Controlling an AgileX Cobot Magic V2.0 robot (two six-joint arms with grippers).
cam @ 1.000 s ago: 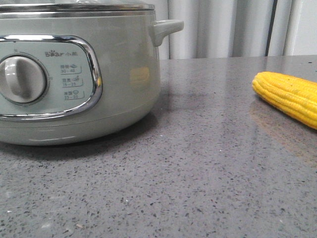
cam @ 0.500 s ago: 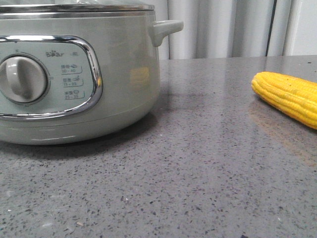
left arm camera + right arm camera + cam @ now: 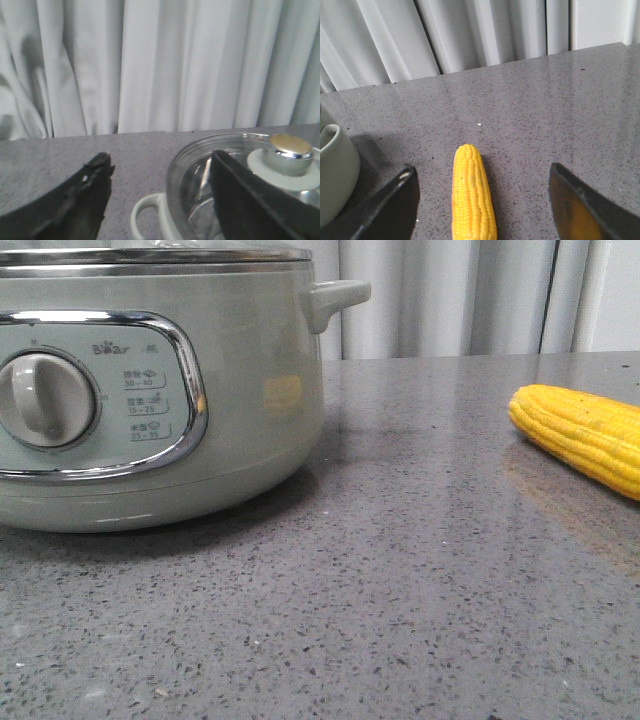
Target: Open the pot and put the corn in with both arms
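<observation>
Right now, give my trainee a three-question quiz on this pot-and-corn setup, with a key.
1. True or false: the glass lid is still on the pot.
2. The corn lies: A) inside the pot, B) on the countertop between the open fingers of the right gripper, C) clamped in the left gripper.
3. Fill in: the left gripper is open near the lid's chrome ____, not yet around it.

Key: 1 true; 2 B; 3 knob.
</observation>
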